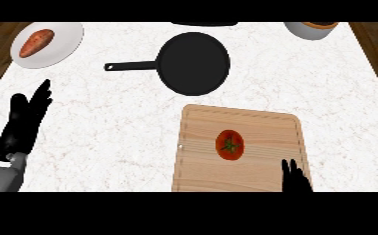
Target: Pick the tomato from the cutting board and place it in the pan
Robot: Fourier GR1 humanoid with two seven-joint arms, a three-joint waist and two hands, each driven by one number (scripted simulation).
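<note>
The tomato sits stem-side up near the middle of the wooden cutting board, with nothing touching it. From where I stand it looks round, smooth and glossy, so I'd guess it is light but a bit slippery, and soft enough to bruise if squeezed hard. It could also roll on the flat board if nudged from 1 side only. The sensible hold, to my eye, is across its widest part, thumb on 1 flank and fingers on the opposite one, coming down from above so the green stem stays clear between them.

The right hand shows at the board's lower right corner, near the tomato but apart from it, fingers straight and holding nothing. The black pan lies just beyond the board's far edge, its handle pointing left, and it has nothing in it.

The left hand rests at the left edge of the white counter, fingers up and relaxed, also holding nothing. Further off, a plate with a sweet potato sits in the far left corner and a bowl in the far right.
</note>
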